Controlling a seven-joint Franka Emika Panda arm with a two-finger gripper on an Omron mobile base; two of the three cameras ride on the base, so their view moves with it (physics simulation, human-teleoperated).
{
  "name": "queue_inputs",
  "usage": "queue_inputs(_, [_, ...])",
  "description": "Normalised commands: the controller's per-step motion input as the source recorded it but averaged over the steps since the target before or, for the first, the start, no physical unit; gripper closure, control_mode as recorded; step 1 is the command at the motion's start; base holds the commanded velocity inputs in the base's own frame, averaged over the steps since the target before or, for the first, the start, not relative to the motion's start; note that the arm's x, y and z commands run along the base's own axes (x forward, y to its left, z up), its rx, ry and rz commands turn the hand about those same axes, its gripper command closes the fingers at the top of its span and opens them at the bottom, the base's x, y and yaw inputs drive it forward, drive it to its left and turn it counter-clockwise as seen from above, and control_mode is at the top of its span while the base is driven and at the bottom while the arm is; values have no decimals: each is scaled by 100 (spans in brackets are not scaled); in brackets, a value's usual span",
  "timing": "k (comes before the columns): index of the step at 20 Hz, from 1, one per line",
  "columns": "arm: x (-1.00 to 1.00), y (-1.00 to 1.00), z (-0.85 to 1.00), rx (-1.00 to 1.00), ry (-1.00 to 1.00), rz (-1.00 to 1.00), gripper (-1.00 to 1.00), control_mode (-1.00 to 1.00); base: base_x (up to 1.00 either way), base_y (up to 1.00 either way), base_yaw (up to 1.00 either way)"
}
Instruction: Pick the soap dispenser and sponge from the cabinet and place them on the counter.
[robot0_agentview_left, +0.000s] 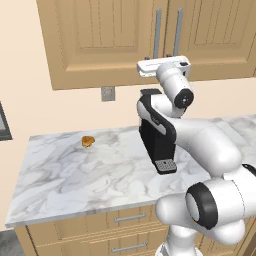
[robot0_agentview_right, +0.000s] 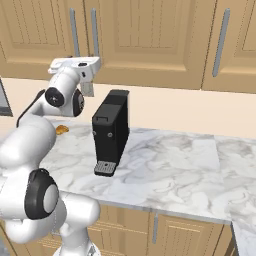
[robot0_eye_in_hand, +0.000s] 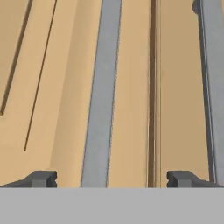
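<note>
Up close, the gripper (robot0_eye_in_hand: 111, 178) gapes fully wide and empty, its tips straddling one grey bar handle (robot0_eye_in_hand: 101, 92) of the shut cabinet (robot0_agentview_left: 100, 40). At six o'clock below lies the counter (robot0_agentview_left: 75, 175), coffee machine (robot0_agentview_right: 111, 131) standing there, orange-brown lump (robot0_agentview_left: 88, 141) toward nine o'clock.

The cabinet (robot0_agentview_left: 100, 45) doors are shut, two grey handles (robot0_eye_in_hand: 101, 96) side by side at the seam, so nothing passes inside. On the counter (robot0_agentview_left: 75, 175), the black coffee machine (robot0_agentview_right: 111, 132) blocks the middle back; an orange-brown lump (robot0_agentview_left: 88, 141) sits near the back left edge. The front stretch lies open.
</note>
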Motion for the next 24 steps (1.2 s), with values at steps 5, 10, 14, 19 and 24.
queue_inputs(5, [43, 11, 0, 2, 0, -3, -100, -100, 0, 0, 0])
queue_inputs(10, [33, 27, 0, 0, 0, -3, -100, -100, 0, 0, 0])
queue_inputs(14, [34, 22, 0, 0, 1, -4, 100, -100, 0, 0, 0])
queue_inputs(19, [16, 7, 0, 0, 2, -2, 100, -100, 0, 0, 0])
queue_inputs(24, [0, 0, 0, 0, 0, 0, 100, -100, 0, 0, 0])
